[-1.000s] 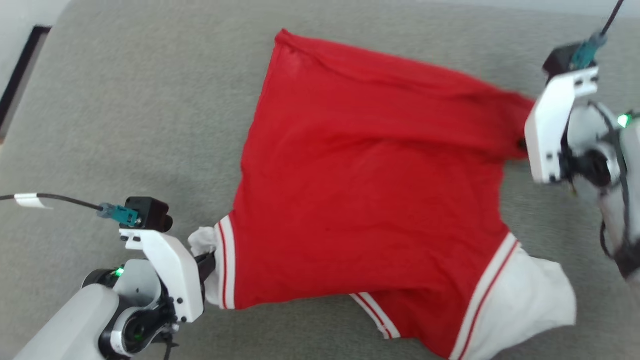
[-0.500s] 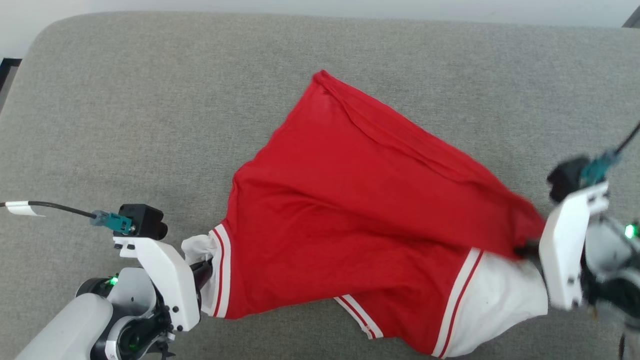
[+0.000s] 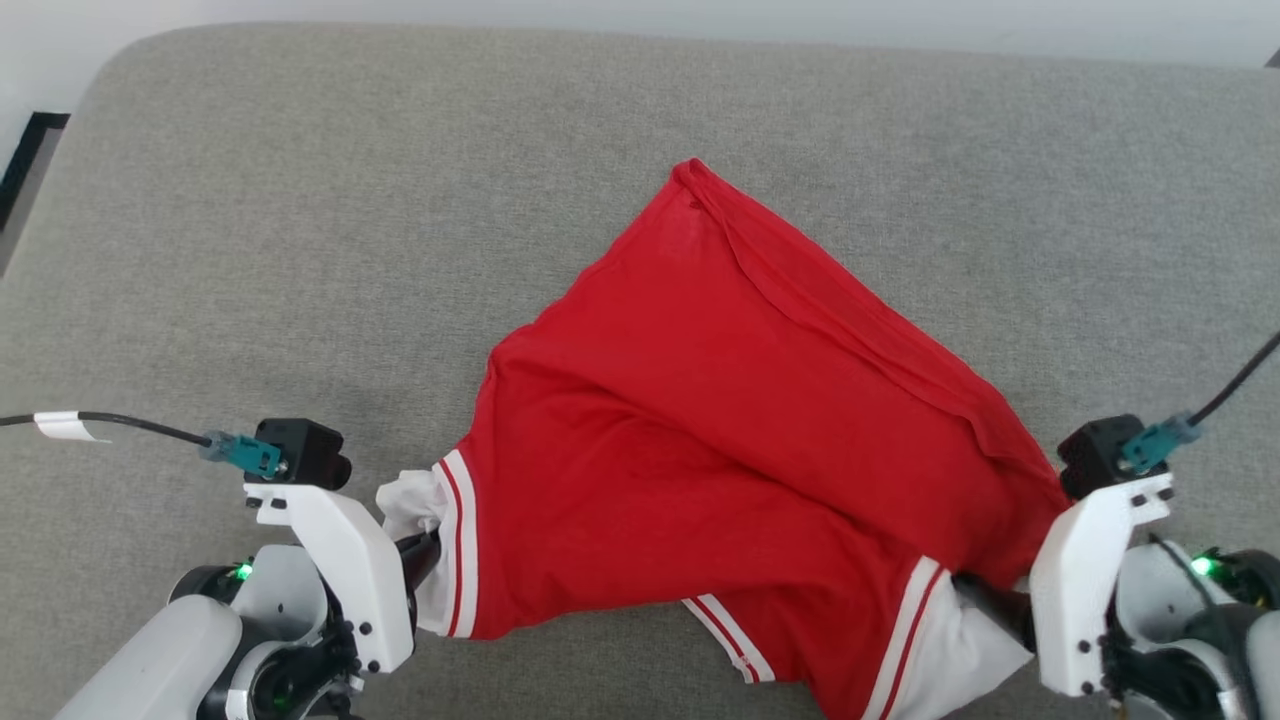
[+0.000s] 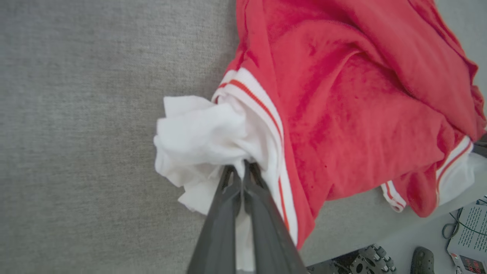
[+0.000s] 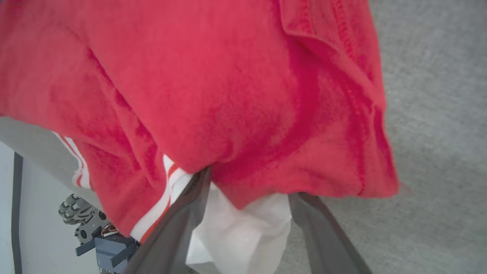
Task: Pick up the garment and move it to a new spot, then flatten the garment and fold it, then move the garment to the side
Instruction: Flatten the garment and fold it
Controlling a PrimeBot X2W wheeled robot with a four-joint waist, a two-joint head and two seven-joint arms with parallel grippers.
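The garment (image 3: 720, 420), a red jersey with white sleeves and red-white striped trim, lies bunched and partly doubled over on the grey cushion (image 3: 300, 200). My left gripper (image 3: 425, 545) sits at its near left, shut on the crumpled white sleeve (image 4: 201, 129); its tips (image 4: 241, 167) are pinched together in the cloth. My right gripper (image 3: 985, 600) is at the near right with its fingers spread wide. Between them (image 5: 249, 186) lie a red hem corner (image 5: 304, 167) and the other white sleeve (image 5: 236, 228), ungripped. The front lettering is hidden.
The cushion's rounded far edge meets a pale wall, and a dark strip (image 3: 25, 160) of floor shows at the far left. The cushion's near edge is close below both grippers, with the robot's base wheels (image 4: 369, 258) and a device (image 4: 468, 236) on the floor past it.
My right gripper has carried the far red hem corner down to the near right sleeve, doubling the garment over, and has opened its fingers. The left gripper has kept its hold in place.
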